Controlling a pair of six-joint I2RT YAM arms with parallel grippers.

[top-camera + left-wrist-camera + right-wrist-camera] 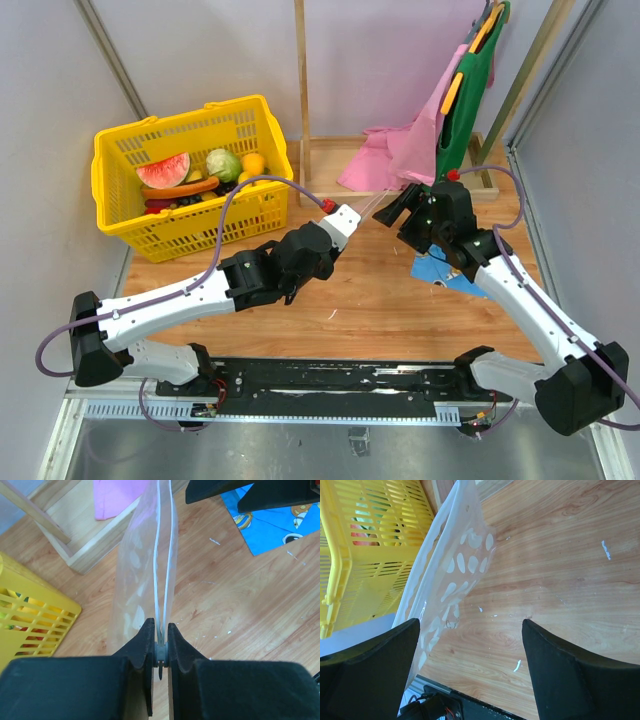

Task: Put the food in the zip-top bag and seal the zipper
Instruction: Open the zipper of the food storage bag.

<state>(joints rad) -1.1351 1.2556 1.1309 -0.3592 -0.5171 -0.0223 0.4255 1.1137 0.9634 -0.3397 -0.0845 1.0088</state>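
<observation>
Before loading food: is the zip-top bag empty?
Empty: the bag hangs flat and see-through, nothing inside; food sits in the yellow basket.

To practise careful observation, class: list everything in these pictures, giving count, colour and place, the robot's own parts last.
basket: one, yellow, table's far left
food: several, red, green, yellow, orange, in basket
bag: one, clear with white dots, held by left tool
pink cloth: one, pink, back middle
green cloth: one, green with orange, hanging back right
blue cloth: one, blue patterned, flat under right arm
frame: one, pale wood, back middle
table: one, brown wood, under everything
left tool: one, black, shut on bag
right tool: one, black, open beside bag
arms: two, white and black, near edge
</observation>
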